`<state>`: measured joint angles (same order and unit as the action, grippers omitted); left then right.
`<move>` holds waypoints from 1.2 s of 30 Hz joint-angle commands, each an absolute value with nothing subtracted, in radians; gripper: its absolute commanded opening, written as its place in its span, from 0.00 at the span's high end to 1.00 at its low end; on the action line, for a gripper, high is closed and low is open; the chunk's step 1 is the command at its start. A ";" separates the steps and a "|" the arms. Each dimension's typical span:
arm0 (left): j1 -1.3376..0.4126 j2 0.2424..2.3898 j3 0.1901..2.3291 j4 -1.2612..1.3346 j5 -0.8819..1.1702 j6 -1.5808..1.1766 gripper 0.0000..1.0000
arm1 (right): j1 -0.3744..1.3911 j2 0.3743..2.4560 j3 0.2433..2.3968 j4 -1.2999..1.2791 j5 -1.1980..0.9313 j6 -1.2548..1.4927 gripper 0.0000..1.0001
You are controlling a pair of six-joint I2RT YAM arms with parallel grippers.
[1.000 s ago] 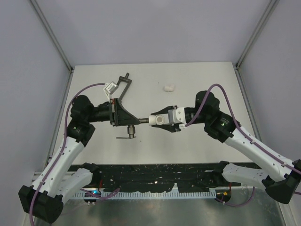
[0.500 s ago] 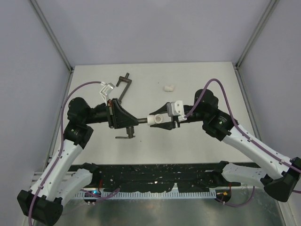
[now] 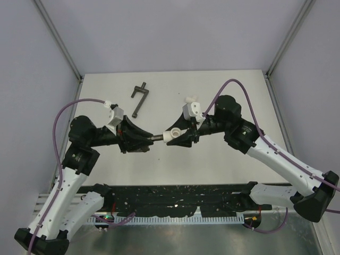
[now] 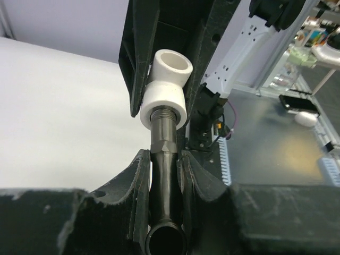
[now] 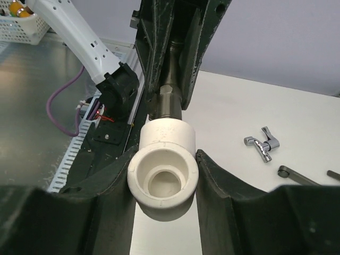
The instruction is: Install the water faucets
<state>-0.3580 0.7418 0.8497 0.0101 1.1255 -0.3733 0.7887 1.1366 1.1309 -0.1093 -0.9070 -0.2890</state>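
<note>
My left gripper (image 3: 143,138) is shut on the dark grey-bronze faucet (image 3: 156,137), which points right. In the left wrist view its body (image 4: 162,154) runs up between the jaws. My right gripper (image 3: 179,136) is shut on a white elbow fitting (image 3: 170,135). The faucet's threaded end sits in the elbow's socket (image 4: 167,87), held above the table. In the right wrist view the elbow's open end (image 5: 163,178) faces the camera, with the faucet (image 5: 167,98) behind it. The shiny silver faucet (image 5: 264,143) lies on the table; it is hidden in the top view.
The long dark T-handled bar (image 3: 139,98) lies at the back left of the table and shows in the right wrist view (image 5: 297,176). A second white elbow (image 3: 190,98) peeks out behind the right wrist. A black rail (image 3: 170,199) runs along the near edge.
Both wrists have rolled, the right one turning its white camera mount toward the back. The faucet's lever handle, earlier hanging below the left gripper, is now mostly hidden. The joined faucet and elbow stay between the grippers.
</note>
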 commanded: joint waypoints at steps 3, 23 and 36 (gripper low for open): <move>-0.440 0.701 0.899 -0.049 1.065 -0.034 1.00 | 0.811 1.196 1.178 -0.058 -0.885 -0.118 0.95; -0.612 0.568 0.681 -0.118 0.798 0.893 1.00 | 0.811 1.339 1.186 0.055 -0.844 0.526 0.95; -0.716 0.497 0.565 -0.063 0.491 1.100 1.00 | 0.807 1.413 1.163 -0.028 -0.755 0.775 0.95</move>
<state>-0.6479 0.4980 0.5842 -0.2333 0.4774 0.9752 0.7639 1.3937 1.1500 -0.1036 -0.8425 0.6498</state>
